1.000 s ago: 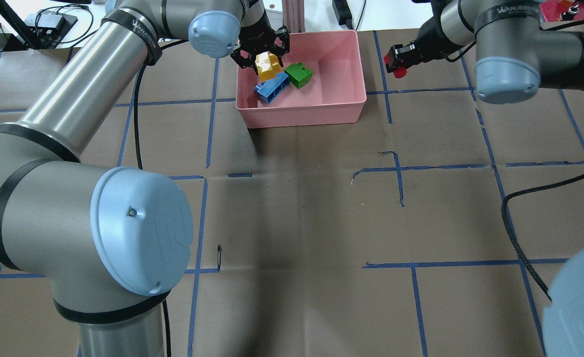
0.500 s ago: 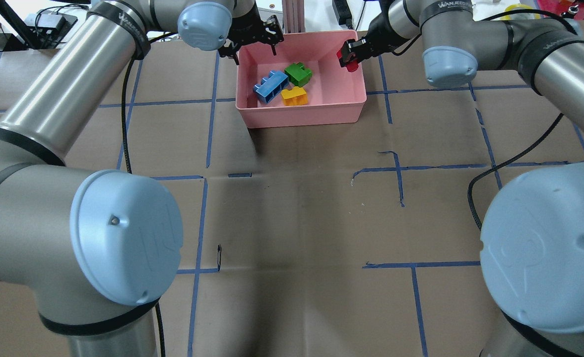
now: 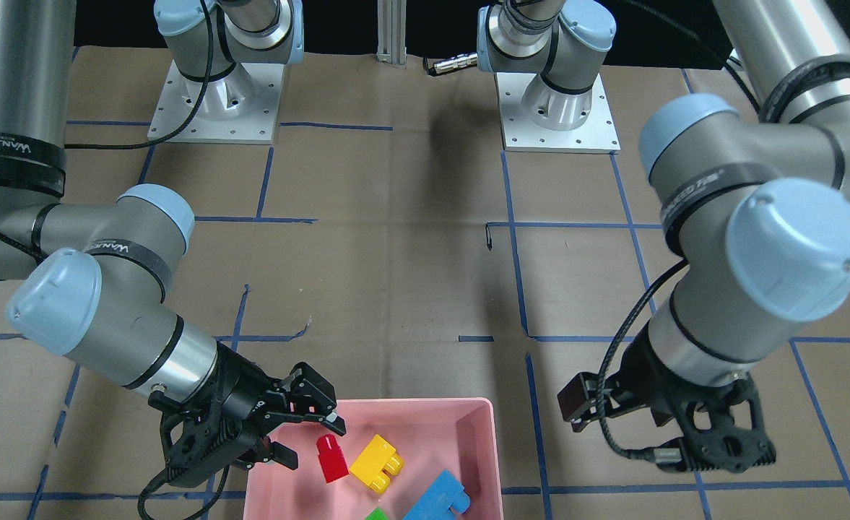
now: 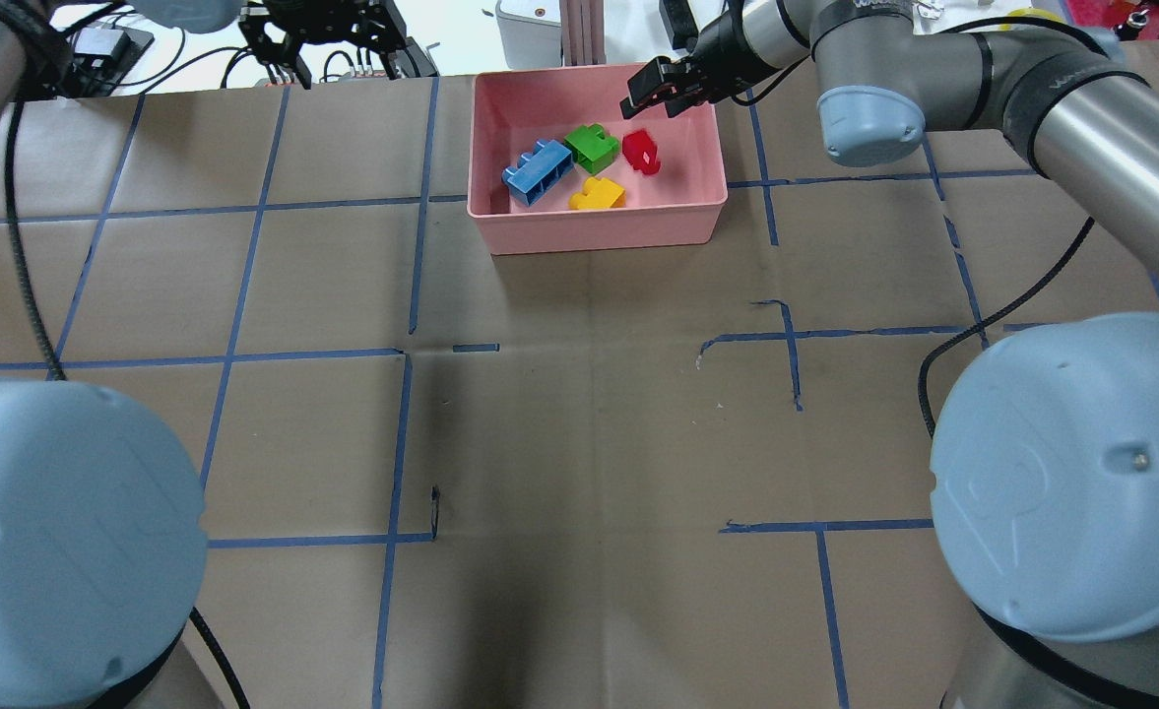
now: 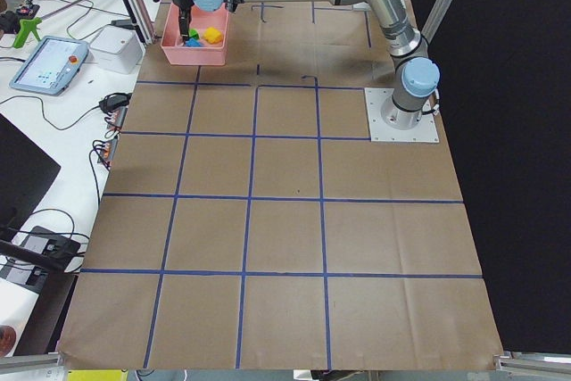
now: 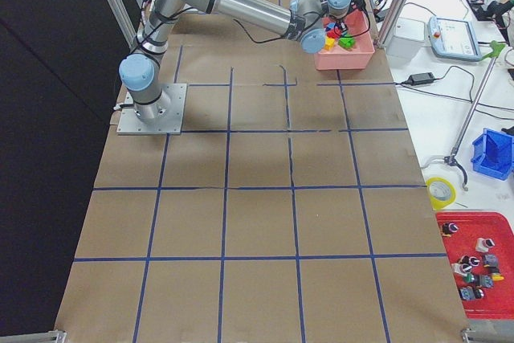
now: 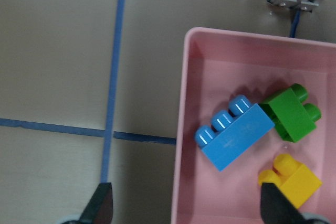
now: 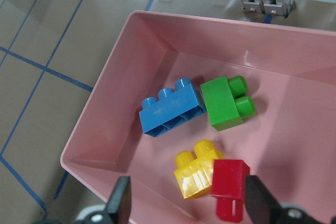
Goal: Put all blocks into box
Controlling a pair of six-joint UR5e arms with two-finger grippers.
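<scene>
— Pink plastic, one box [image 4: 599, 232], and we place it at twelve o'clock on the brown paper table [image 4: 589, 443] in the overhead view. How many blocks do we count inside it?

— Four, one of each colour. The blue block [image 4: 538, 172] lies at nine o'clock in the box, the green block [image 4: 593, 147] near twelve, the yellow block [image 4: 596, 193] at six and the red block [image 4: 642, 151] at three. We see three studs on blue, two on green, two on yellow and one on red.

— Do any of them touch?

— Blue and green lie against each other at a corner. From the right wrist, red overlaps yellow, but we cannot tell whether they touch, nor whether red rests on the floor.

— And the two grippers?

— The right gripper [image 3: 313, 442] hangs over the box's one o'clock corner, its fingers spread wide and holding nothing. In its wrist view red shows between the fingers, against the right-hand one. The left gripper [image 7: 188, 207] is off at ten o'clock from the box in the overhead view, well apart from it, open even wider and empty.

— Any writing we can read?

— "WANJEED" in white on a black band [image 3: 2, 148] round the right arm. The letters after it are too small for us.
</scene>
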